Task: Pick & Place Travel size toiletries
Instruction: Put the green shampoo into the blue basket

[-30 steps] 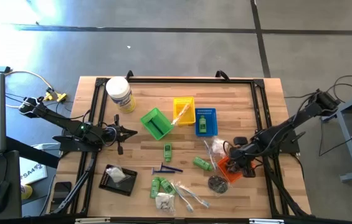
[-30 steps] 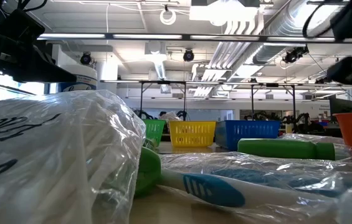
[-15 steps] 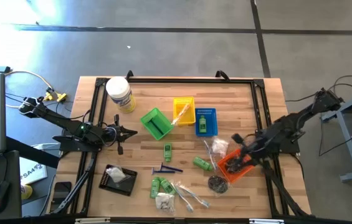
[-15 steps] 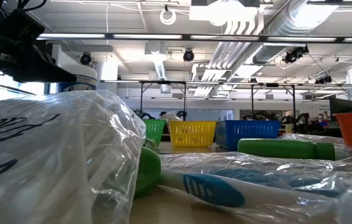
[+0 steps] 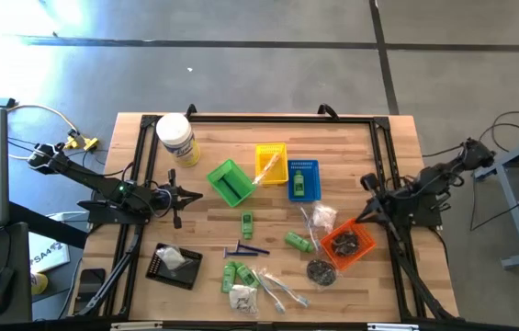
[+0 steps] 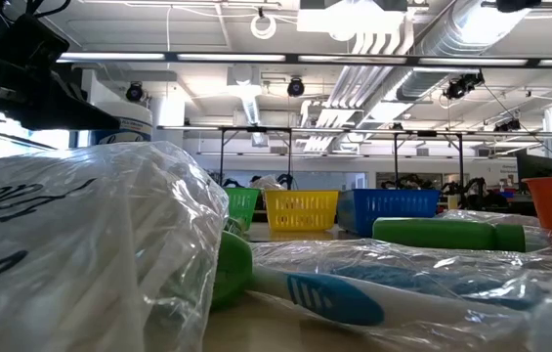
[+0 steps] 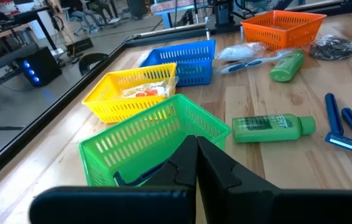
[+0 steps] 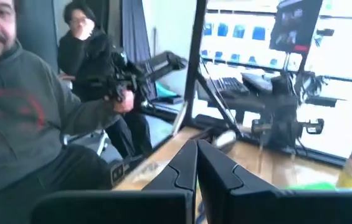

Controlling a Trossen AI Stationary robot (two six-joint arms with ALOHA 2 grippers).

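The travel size toiletries lie scattered on the near half of the table: green bottles [image 5: 298, 242] [image 5: 247, 222], blue razors [image 5: 245, 250], wrapped toothbrushes [image 5: 277, 287], a white packet [image 5: 241, 296] and a dark round piece [image 5: 321, 271]. Another dark piece [image 5: 352, 241] lies in the orange basket [image 5: 336, 248]. My right gripper [image 5: 370, 195] hangs shut and empty above the table's right side, just beyond the orange basket, pointing level. My left gripper [image 5: 178, 195] waits shut and empty at the table's left, beside the green basket [image 7: 144, 143].
Green [image 5: 230, 182], yellow [image 5: 271, 163] and blue [image 5: 303, 179] baskets stand mid-table, each with something inside. A big white jar [image 5: 175, 138] stands at the far left. A black tray [image 5: 174, 265] holding a white packet sits near left. A black frame [image 5: 383, 156] runs along the table's edges.
My right gripper has risen out of the orange basket and drawn back toward the table's right edge, tipping from pointing down to pointing level. The dark piece in the basket, covered by the gripper before, now shows lying there.
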